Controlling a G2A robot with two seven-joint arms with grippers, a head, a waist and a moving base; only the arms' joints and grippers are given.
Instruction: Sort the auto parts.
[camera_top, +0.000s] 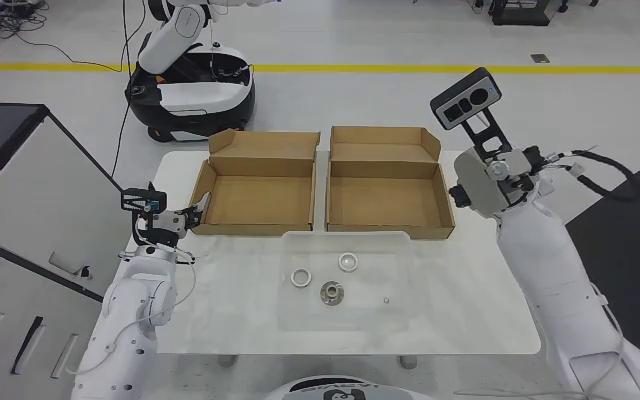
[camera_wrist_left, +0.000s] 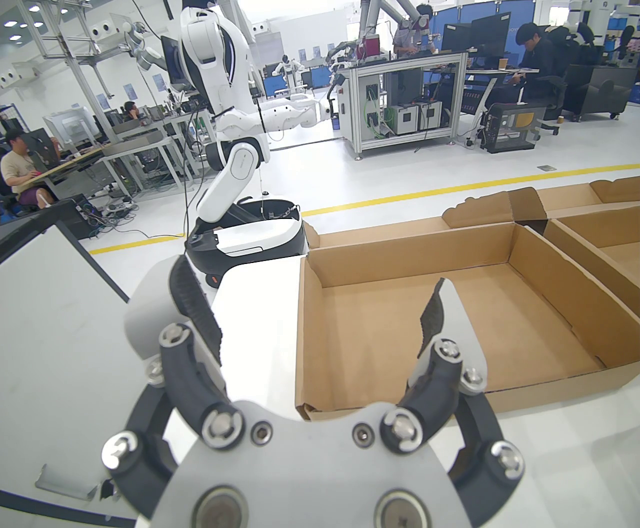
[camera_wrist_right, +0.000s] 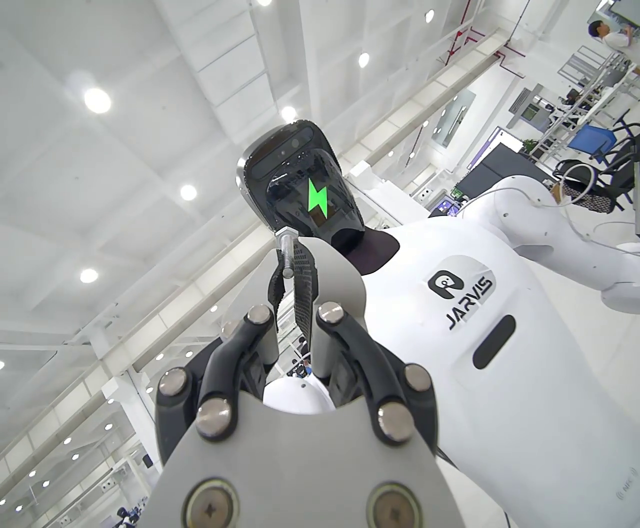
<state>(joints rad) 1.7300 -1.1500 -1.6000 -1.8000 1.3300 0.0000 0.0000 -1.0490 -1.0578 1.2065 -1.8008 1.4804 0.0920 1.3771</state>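
Observation:
A clear tray (camera_top: 310, 250) at the table's middle holds a white ring (camera_top: 300, 277), a white cap (camera_top: 348, 263), a flanged metal part (camera_top: 331, 292) and a tiny piece (camera_top: 386, 297). Behind it stand two empty cardboard boxes, the left box (camera_top: 255, 205) and the right box (camera_top: 385, 200). My left gripper (camera_wrist_left: 310, 285) is open and empty, hovering at the left box's (camera_wrist_left: 425, 320) near left corner, also seen from above (camera_top: 198, 212). My right arm (camera_top: 490, 185) is raised at the table's right. Its gripper (camera_wrist_right: 292, 270) points up and is shut on a silver threaded bolt (camera_wrist_right: 286, 255).
The white table (camera_top: 460, 310) has bare room on both sides of the tray. A grey cabinet (camera_top: 40, 190) stands close to the left arm. Another white robot (camera_top: 190, 90) is parked behind the table, on the near side of a yellow floor line.

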